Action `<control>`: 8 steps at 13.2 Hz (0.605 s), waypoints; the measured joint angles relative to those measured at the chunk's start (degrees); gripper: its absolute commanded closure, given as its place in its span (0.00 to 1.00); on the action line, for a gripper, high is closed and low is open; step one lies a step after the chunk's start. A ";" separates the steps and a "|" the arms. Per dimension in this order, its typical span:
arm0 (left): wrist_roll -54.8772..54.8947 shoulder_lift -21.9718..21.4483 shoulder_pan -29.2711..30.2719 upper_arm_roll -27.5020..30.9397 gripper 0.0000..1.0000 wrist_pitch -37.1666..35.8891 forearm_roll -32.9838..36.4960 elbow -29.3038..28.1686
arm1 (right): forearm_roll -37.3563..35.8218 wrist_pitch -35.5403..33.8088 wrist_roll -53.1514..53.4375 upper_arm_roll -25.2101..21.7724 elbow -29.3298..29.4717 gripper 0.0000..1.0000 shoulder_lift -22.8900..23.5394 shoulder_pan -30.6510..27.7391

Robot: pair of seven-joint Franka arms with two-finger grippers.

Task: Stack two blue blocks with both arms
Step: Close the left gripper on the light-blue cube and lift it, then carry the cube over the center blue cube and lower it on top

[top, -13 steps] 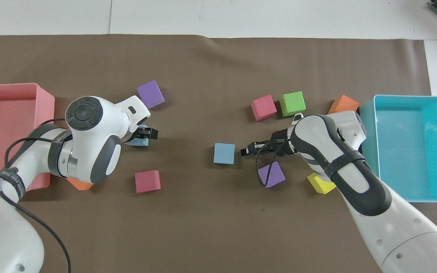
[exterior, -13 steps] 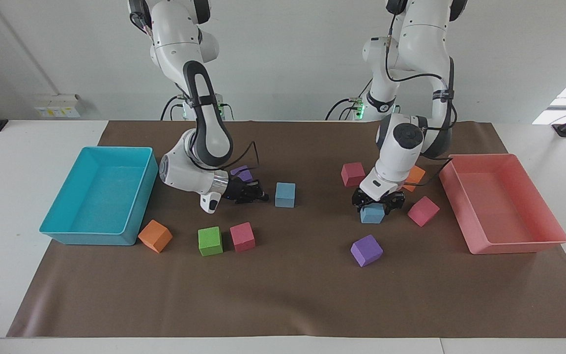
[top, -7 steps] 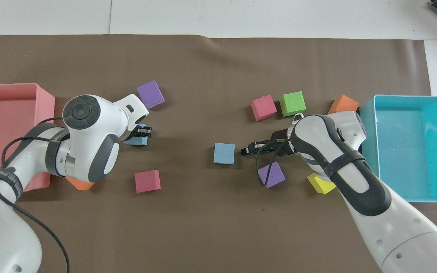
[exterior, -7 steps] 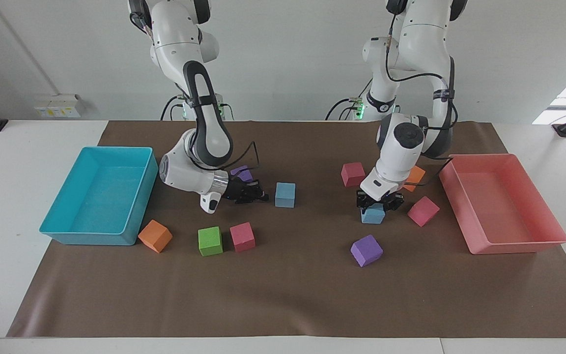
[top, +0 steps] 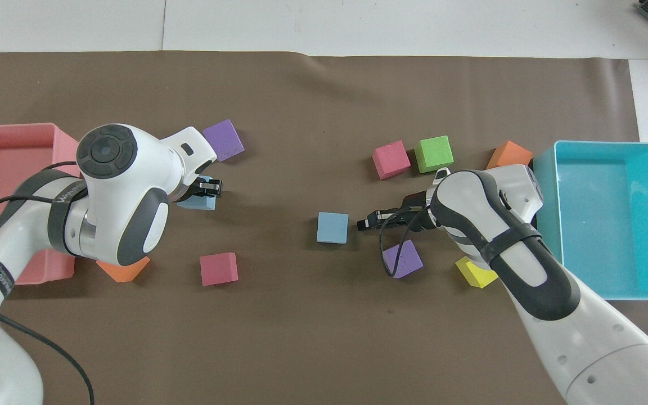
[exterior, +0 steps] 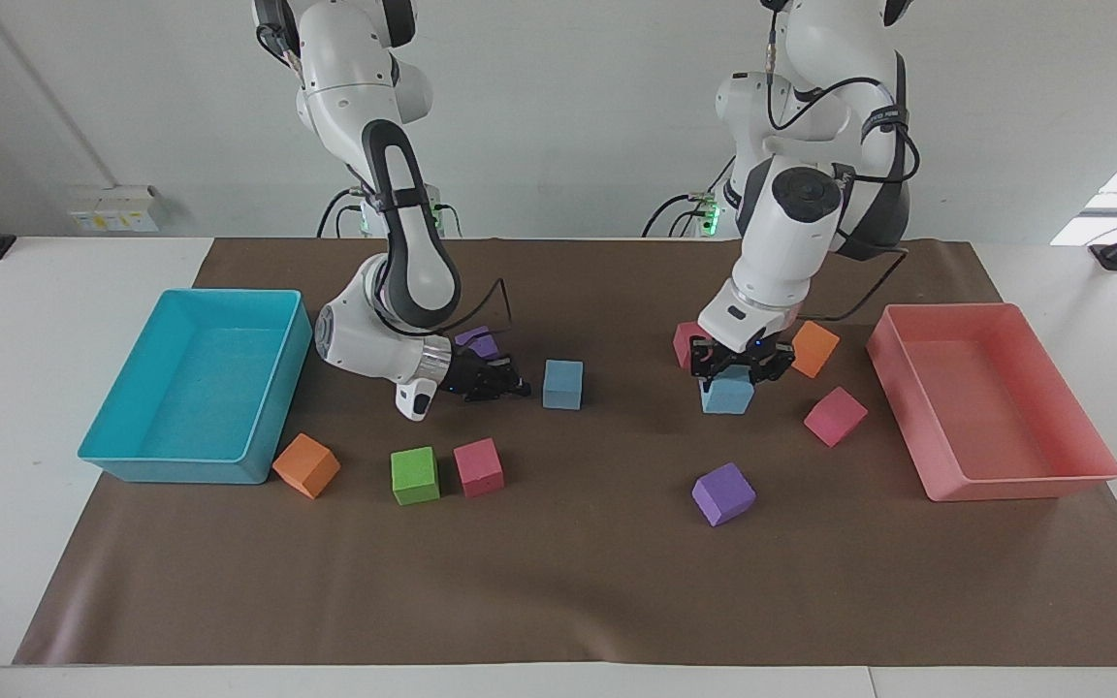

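One sky-blue block [exterior: 725,396] is held in my left gripper [exterior: 735,373], shut on it and lifted a little above the brown mat, toward the left arm's end; in the overhead view the block [top: 196,201] shows partly under the gripper [top: 207,188]. The other blue block [exterior: 563,384] rests on the mat near the middle and also shows in the overhead view [top: 332,227]. My right gripper [exterior: 510,388] lies low, pointing sideways, just beside this block without touching it; it also shows in the overhead view [top: 364,224].
A turquoise tray [exterior: 132,463] stands at the right arm's end, a pink tray [exterior: 1005,485] at the left arm's end. Loose cubes lie around: purple [exterior: 723,492], pink [exterior: 835,415], orange [exterior: 813,347], green [exterior: 415,475], pink [exterior: 478,465], orange [exterior: 306,465], purple, yellow [top: 476,273].
My left gripper closed on the blue block and has risen with it off the mat. The right arm has not moved.
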 measured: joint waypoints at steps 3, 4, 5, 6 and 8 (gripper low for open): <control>-6.67 1.61 -6.06 -0.14 0.87 -0.22 0.05 3.11 | 0.00 0.00 0.00 0.00 -0.01 1.00 0.00 0.00; -9.06 2.84 -8.34 -0.17 0.87 -0.58 0.09 4.46 | 0.00 0.00 0.00 0.00 -0.02 1.00 0.00 0.00; -11.32 4.27 -10.66 -0.19 0.87 -0.90 0.20 5.69 | 0.00 0.00 0.00 0.00 -0.02 1.00 0.00 0.00; -13.00 5.59 -12.56 -0.20 0.88 -0.94 0.26 6.62 | 0.00 0.00 0.00 0.00 -0.03 1.00 0.00 0.00; -15.40 7.13 -14.66 -0.21 0.89 -0.94 0.26 7.61 | 0.00 0.00 0.00 0.00 -0.03 1.00 0.00 0.00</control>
